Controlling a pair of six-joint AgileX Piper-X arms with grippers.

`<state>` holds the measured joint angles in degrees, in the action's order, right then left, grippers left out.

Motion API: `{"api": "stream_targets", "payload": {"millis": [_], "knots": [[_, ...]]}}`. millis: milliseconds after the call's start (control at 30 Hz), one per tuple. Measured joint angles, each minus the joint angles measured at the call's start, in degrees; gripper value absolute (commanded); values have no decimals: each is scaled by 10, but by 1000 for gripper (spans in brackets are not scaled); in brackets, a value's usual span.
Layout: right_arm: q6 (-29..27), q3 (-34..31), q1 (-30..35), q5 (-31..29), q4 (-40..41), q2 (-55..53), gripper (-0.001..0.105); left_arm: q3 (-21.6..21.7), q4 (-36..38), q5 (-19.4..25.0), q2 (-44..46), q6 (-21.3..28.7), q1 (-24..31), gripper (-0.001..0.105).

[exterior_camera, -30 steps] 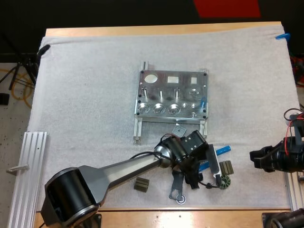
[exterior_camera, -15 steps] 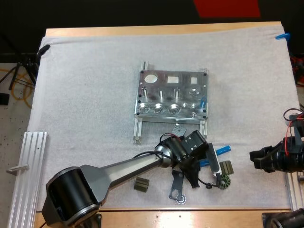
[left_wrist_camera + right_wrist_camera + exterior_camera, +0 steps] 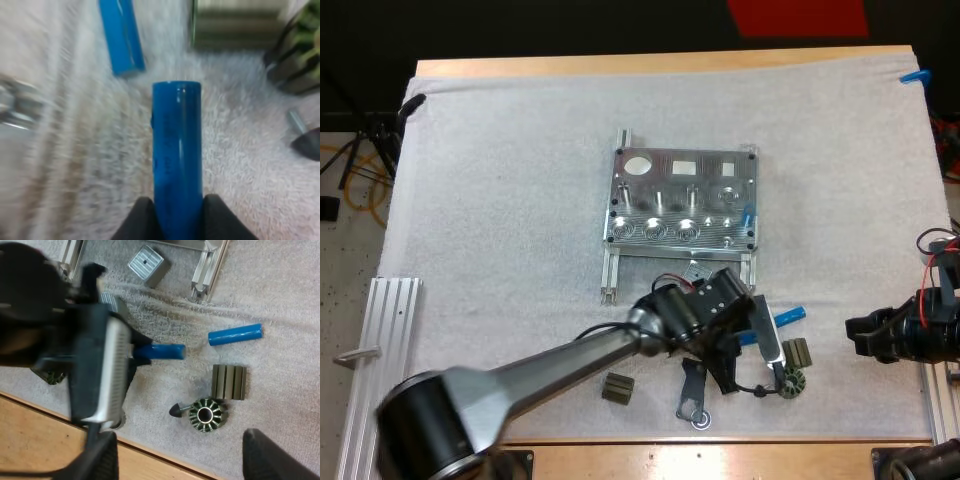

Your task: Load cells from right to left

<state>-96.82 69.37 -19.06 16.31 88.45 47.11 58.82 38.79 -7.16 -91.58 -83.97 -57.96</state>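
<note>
My left gripper (image 3: 177,207) is clamped on a blue cell (image 3: 177,150). The fingers (image 3: 137,220) pinch one end from both sides, so most of the cell's length sticks out ahead. I judge that grip is chosen to leave the free end ready to go into a pocket. I cannot tell whether the cell has cleared the white mat (image 3: 500,200) or rests on it.

Just beyond the held cell's tip lies a second blue cell (image 3: 121,35), loose on the mat. A ribbed dark block (image 3: 228,382) sits to its right, and a small toothed wheel (image 3: 205,415) lies just nearer than the block.

In the high view this cluster sits near and right of the metal fixture (image 3: 682,200), handy for short trips. The fixture is in the middle of the mat. A blue piece (image 3: 747,216) already stands at its right end, which fits loading from right to left. By my reckoning the next pocket leftward is where the held cell belongs.

A small silver square (image 3: 697,271) lies between the fixture's near rails. Another dark block (image 3: 617,388) sits well to the left of the cluster.

My right gripper (image 3: 179,440) waits at the right edge of the mat. Its fingers are spread and it holds nothing, parked well apart from the working arm.
</note>
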Motion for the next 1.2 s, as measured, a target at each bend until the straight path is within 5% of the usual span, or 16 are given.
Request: {"api": "stream_targets", "payload": {"millis": [367, 567, 867, 1200], "knots": [[-2, 0, -13, 26, -21, 0, 54, 0, 63, 72, 146, 48, 0, 0], [-3, -19, -35, 77, -58, 0, 54, 0, 73, 72, 224, 50, 0, 0], [63, -91, -39, 212, -162, 0, 54, 0, 108, 32, 295, 50, 0, 0], [145, -149, -91, 266, -284, 0, 54, 0, 112, -15, 296, 50, 0, 0]]}}
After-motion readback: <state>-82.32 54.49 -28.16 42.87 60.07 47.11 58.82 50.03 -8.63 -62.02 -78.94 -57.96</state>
